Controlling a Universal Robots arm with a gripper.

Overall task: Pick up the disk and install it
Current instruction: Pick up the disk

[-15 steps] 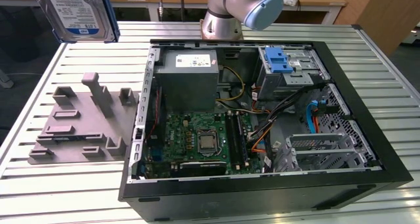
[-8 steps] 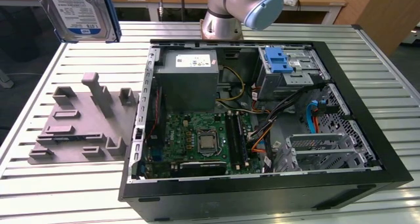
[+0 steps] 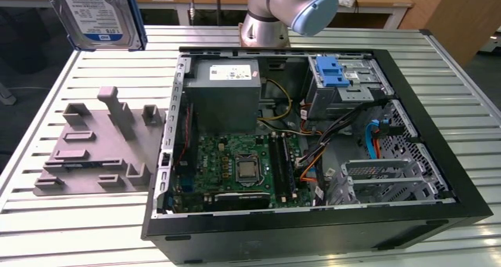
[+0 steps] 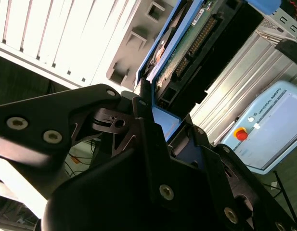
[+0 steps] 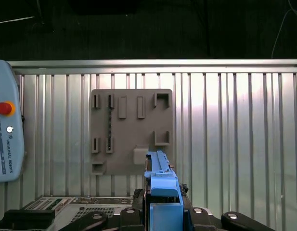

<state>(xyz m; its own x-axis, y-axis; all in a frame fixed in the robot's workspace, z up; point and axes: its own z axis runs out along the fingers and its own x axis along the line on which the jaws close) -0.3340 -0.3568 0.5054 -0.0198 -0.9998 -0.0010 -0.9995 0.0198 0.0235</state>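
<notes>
Holding the disk (image 3: 94,12) aloft in the gripper (image 4: 162,120), jaws closed on 1 end of it, blue side rails between the black fingers (image 4: 144,130). Up clear of the slatted table (image 3: 78,232), high at the exterior view's left, label side toward that camera, well apart from the open PC case (image 3: 438,132).

In the second wrist view, showing its circuit-board underside & connector row. Exact pad contact hard to make out there, prob. on the rails. In the first wrist view, seen edge-on as 1 blue rail, in line w/ the grey fixture plate (image 5: 131,125) beyond it.

On the table just beside the case, at the exterior view's left: that same plate, w/ upright posts & slots.

Inside the case: PSU (image 3: 223,97) at the end nearest the arm base (image 3: 266,29), motherboard (image 3: 234,161) next to it, drive cage (image 3: 344,94) w/ blue latch (image 3: 335,73) toward the exterior view's right, loose cables (image 3: 344,132) between.

Off the table edge in both wrist views: teach pendant (image 5: 6,130) w/ red stop button.
</notes>
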